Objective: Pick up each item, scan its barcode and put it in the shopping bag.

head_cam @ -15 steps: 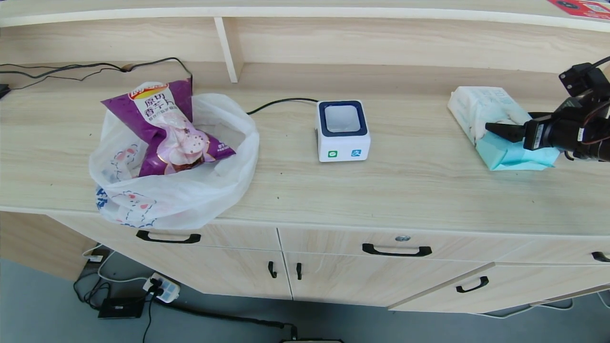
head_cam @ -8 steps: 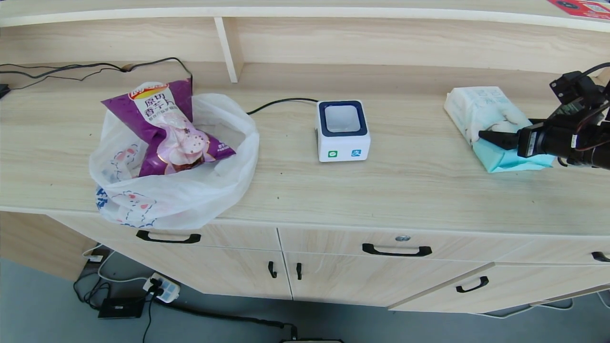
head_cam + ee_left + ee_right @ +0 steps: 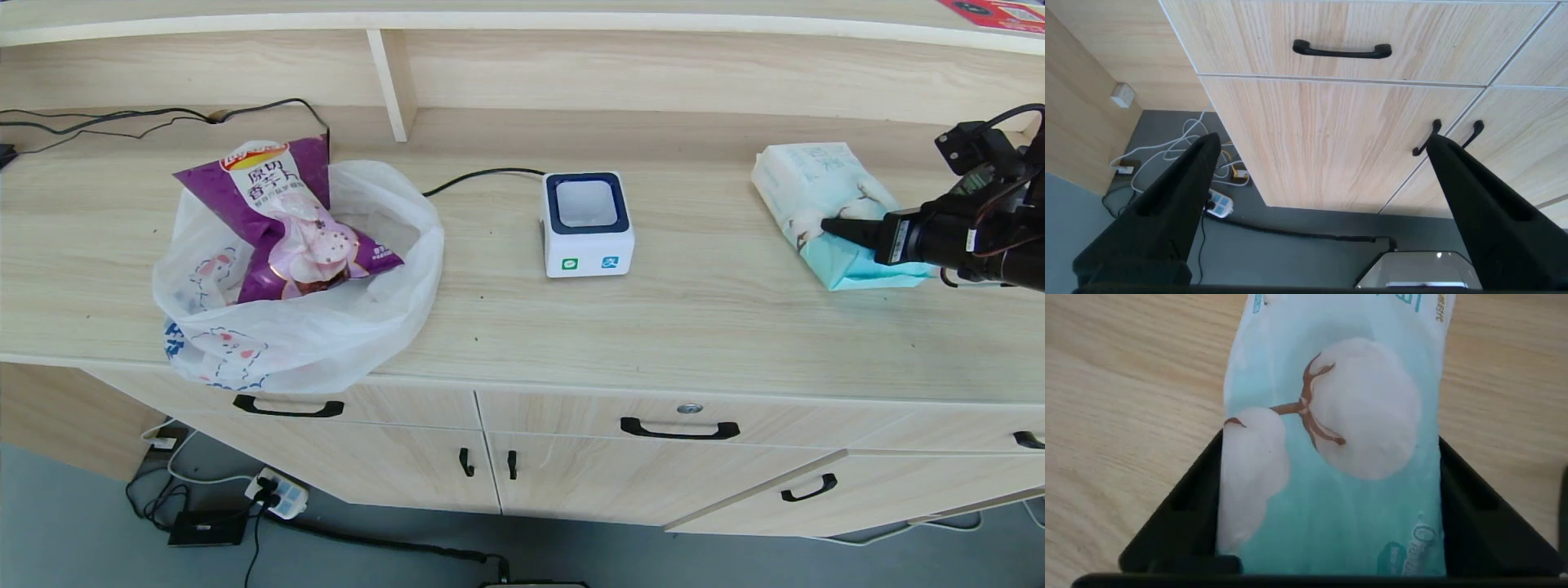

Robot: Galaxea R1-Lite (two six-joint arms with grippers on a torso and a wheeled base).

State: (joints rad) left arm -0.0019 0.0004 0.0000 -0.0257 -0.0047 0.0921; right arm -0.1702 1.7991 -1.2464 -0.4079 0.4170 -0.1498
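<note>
- The left gripper [image 3: 1323, 143] hangs low before the pale wooden cabinet doors [image 3: 1331, 139] under the counter, its two black fingers wide apart and gripping nothing.
- One white plastic shopping bag with cartoon prints [image 3: 302, 335] sits open at the left of the light wooden counter [image 3: 702, 327], near its front edge.
- One purple crisp packet [image 3: 282, 220] stands tilted inside that bag, its top poking out above the rim.
- One white cube-shaped barcode scanner with a dark blue frame round its window [image 3: 586, 222] stands mid-counter, well apart from the bag, with a black cable [image 3: 482, 173] running from behind it.
- One soft pack of tissues [image 3: 808, 192], white at the far end and teal at the near end with a cotton-boll picture, is at the far right of the counter.
- The right gripper [image 3: 833, 224] is clamped on that pack: the wrist view shows its black fingers [image 3: 1184, 514] pressed against both long sides of the pack [image 3: 1372, 506].
</note>
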